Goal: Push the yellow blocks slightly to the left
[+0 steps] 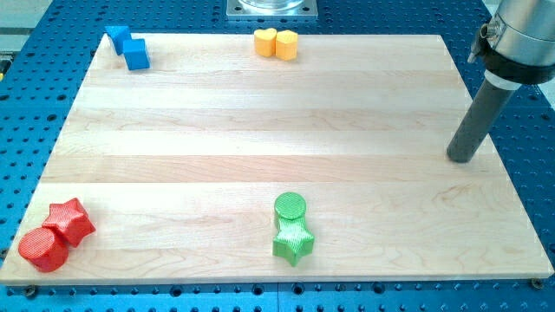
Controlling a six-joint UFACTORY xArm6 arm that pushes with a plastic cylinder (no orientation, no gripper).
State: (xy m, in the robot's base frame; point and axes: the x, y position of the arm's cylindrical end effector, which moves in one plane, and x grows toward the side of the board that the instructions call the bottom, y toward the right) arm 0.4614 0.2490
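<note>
Although the arm carried no jaws at all, so nothing could be spread or pinched, its straight dark rod stood at about three o'clock on the wooden board [260, 130], and my tip [462, 159] rested on the wood near the view's right edge, touching no block. From there the yellow blocks lay well apart toward ten o'clock, at the board's twelve o'clock edge: a yellow heart-shaped block [265, 42] and, just beside it on the view's right and seemingly touching, a yellow block [287, 44] whose shape looked roughly cylindrical or hexagonal, though I could not tell which. Toward eight o'clock from my tip, near the board's six o'clock edge, a green cylinder [290, 207] sat touching a green star [293, 242] just below it. At the board's seven o'clock corner a red star [70, 220] pressed against a red cylinder [44, 248]. At the eleven o'clock corner two blue blocks sat together, one blue block [119, 37] at the very edge and another blue block [136, 54] just beside it toward the view's bottom right. Around the board lay a blue perforated table [35, 87].
</note>
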